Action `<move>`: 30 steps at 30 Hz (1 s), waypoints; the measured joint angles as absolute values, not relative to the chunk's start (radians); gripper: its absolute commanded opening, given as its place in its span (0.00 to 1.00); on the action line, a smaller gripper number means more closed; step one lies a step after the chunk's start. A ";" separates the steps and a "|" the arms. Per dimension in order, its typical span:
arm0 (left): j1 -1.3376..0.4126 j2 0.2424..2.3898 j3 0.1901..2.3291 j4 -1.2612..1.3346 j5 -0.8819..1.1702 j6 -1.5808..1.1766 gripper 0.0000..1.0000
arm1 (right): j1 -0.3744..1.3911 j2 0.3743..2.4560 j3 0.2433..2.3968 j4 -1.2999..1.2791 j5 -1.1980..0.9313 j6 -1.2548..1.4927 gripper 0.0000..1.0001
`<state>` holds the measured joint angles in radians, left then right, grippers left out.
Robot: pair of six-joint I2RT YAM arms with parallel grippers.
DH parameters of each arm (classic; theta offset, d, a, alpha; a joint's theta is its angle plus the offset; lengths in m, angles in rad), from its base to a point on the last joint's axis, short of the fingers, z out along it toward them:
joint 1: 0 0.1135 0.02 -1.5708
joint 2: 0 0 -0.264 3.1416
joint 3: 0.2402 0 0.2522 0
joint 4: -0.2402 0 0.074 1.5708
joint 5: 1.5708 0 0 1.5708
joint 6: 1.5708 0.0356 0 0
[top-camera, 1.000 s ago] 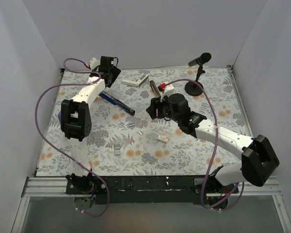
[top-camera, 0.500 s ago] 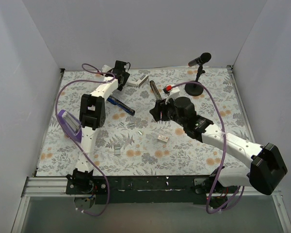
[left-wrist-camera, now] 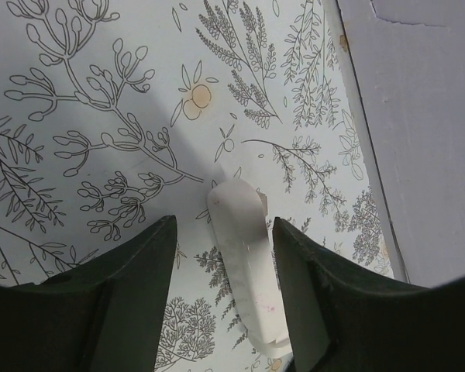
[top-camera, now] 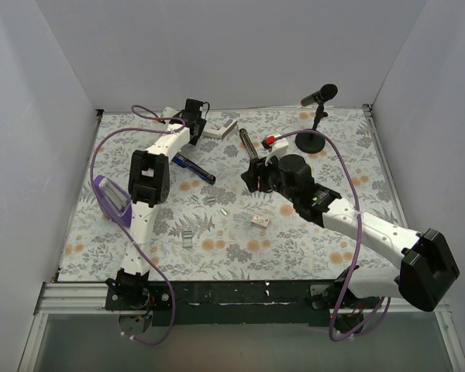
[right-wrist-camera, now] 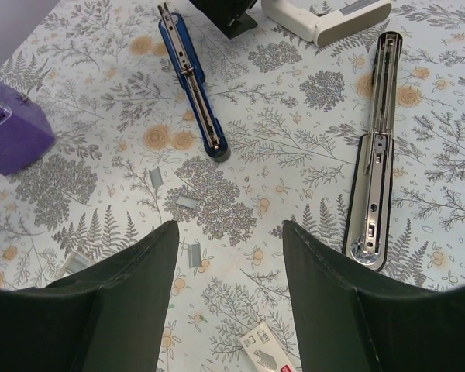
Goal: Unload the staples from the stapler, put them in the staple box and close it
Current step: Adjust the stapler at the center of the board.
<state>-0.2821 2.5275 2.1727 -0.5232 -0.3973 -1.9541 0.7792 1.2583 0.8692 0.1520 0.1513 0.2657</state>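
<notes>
Two separate staplers lie opened out: a blue-and-black one [top-camera: 190, 165] with a silvery channel [right-wrist-camera: 192, 77], and a long dark one with a silvery channel [right-wrist-camera: 376, 186]. Small grey staples [right-wrist-camera: 186, 201] lie scattered on the floral mat, with more staples [top-camera: 223, 211] mid-table. My right gripper [top-camera: 252, 174] hovers over them, open and empty [right-wrist-camera: 229, 263]. My left gripper [top-camera: 192, 116] is at the back near the wall, open, with its fingers on either side of a white elongated piece [left-wrist-camera: 244, 263] lying on the mat. It is not touching the piece.
A white stapler [top-camera: 217, 128] lies at the back. A purple block [top-camera: 112, 198] stands at the left [right-wrist-camera: 12, 128]. A small staple box [top-camera: 260, 221] lies mid-table [right-wrist-camera: 267, 349]. A microphone on a stand [top-camera: 314, 116] is at the back right. The wall [left-wrist-camera: 426, 139] is close to my left gripper.
My left arm swung right along the back toward the white stapler, uncovering the purple block. My right gripper shifted slightly right and toward the front. Both stayed open.
</notes>
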 measured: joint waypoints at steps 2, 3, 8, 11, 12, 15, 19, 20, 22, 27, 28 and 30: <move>-0.286 2.531 2.175 -0.525 -0.399 -1.961 0.51 | 0.779 1.258 0.869 0.152 0.152 0.262 0.63; -0.287 2.531 2.176 -0.525 -0.399 -1.963 0.50 | 0.779 1.258 0.869 0.152 0.152 0.260 0.63; -0.292 2.551 2.223 -0.569 -0.387 -1.979 0.50 | 0.779 1.257 0.869 0.152 0.152 0.258 0.63; -0.292 2.559 2.241 -0.586 -0.378 -1.982 0.48 | 0.779 1.250 0.869 0.152 0.154 0.258 0.63; -0.292 2.559 2.242 -0.589 -0.377 -1.984 0.48 | 0.779 1.246 0.869 0.152 0.155 0.258 0.63; -0.291 2.560 2.252 -0.614 -0.359 -1.985 0.40 | 0.779 1.229 0.869 0.152 0.155 0.258 0.62; -0.292 2.562 2.277 -0.679 -0.314 -1.968 0.36 | 0.779 1.203 0.869 0.152 0.159 0.254 0.62; -0.292 2.562 2.283 -0.691 -0.307 -1.963 0.36 | 0.779 1.196 0.869 0.152 0.163 0.254 0.62; -0.292 2.562 2.296 -0.729 -0.306 -1.951 0.40 | 0.779 1.179 0.869 0.152 0.168 0.251 0.62; -0.292 2.552 2.292 -0.775 -0.324 -1.928 0.43 | 0.779 1.143 0.866 0.154 0.175 0.251 0.61; -0.292 2.550 2.290 -0.778 -0.326 -1.924 0.43 | 0.779 1.137 0.862 0.159 0.175 0.251 0.61; -0.290 2.548 2.287 -0.778 -0.326 -1.918 0.41 | 0.779 1.128 0.855 0.162 0.175 0.251 0.61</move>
